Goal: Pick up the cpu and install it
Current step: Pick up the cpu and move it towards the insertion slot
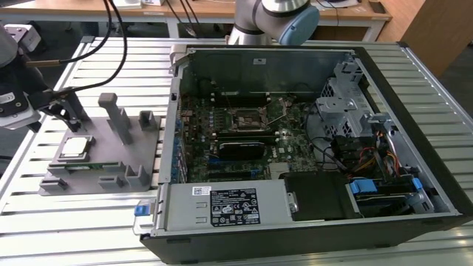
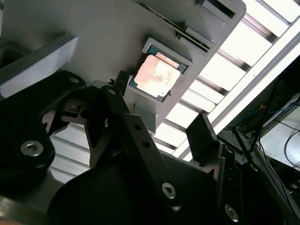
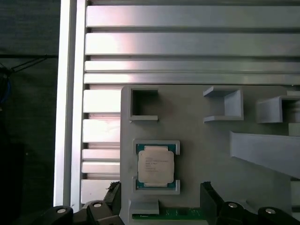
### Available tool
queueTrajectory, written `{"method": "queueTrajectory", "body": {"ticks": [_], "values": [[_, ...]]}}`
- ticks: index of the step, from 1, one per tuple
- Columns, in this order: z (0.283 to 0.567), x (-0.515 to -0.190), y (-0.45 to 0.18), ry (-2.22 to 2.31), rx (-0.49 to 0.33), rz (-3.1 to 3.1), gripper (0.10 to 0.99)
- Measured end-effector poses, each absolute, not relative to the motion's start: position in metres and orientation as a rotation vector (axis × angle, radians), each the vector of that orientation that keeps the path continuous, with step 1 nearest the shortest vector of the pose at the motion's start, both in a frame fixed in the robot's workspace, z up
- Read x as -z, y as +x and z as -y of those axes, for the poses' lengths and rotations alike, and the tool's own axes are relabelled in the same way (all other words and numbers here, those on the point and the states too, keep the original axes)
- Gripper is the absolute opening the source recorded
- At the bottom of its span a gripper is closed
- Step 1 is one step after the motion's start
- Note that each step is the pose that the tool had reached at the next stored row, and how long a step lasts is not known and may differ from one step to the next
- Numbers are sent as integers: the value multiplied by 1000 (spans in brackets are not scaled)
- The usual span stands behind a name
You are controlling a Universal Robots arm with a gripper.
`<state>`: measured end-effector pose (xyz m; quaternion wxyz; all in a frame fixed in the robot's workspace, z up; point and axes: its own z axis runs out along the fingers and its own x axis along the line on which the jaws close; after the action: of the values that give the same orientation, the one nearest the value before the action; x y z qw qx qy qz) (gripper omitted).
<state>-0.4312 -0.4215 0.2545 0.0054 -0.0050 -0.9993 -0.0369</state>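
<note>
The cpu (image 1: 76, 147) is a small square chip with a silvery top, lying flat in a recess of the grey fixture (image 1: 111, 166) at the exterior view's left. In both wrist views the cpu (image 3: 156, 166) (image 2: 157, 75) lies uncovered in its pocket. My gripper (image 1: 65, 117) hovers just above and behind it, open, with nothing between its fingers. The black fingertips (image 3: 208, 193) stand wide apart beside the chip's pocket. Inside the open computer case, the motherboard socket (image 1: 251, 118) sits with its metal frame.
The open black computer case (image 1: 414, 138) takes up the middle and right of the slatted aluminium table (image 1: 66, 221). Tall grey posts (image 1: 118, 119) rise from the fixture next to the cpu. A green memory stick (image 3: 168, 214) lies on the fixture. Black cables (image 1: 96, 39) hang above the gripper.
</note>
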Motion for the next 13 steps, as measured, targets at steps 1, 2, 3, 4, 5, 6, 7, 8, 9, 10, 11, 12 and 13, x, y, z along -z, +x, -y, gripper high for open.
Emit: {"method": "queueTrajectory", "body": {"ticks": [1,2,3,4,5,6,7,8,9,10,11,12,13], "values": [[421,-253,-431,-13,115,3128,761],[421,-251,-431,-10,115,3128,761],[420,-249,-431,-9,115,3128,761],[419,-247,-431,-8,114,3128,761],[419,-245,-431,-8,112,3129,761],[418,-244,-431,-7,108,3129,761],[417,-242,-431,-6,106,3129,761],[416,-240,-431,-3,105,3129,761],[415,-238,-432,3,104,3129,761],[415,-236,-432,9,104,3129,761],[415,-235,-432,14,104,3129,761],[415,-233,-432,17,104,3128,761],[415,-231,-432,17,104,3128,761]]}}
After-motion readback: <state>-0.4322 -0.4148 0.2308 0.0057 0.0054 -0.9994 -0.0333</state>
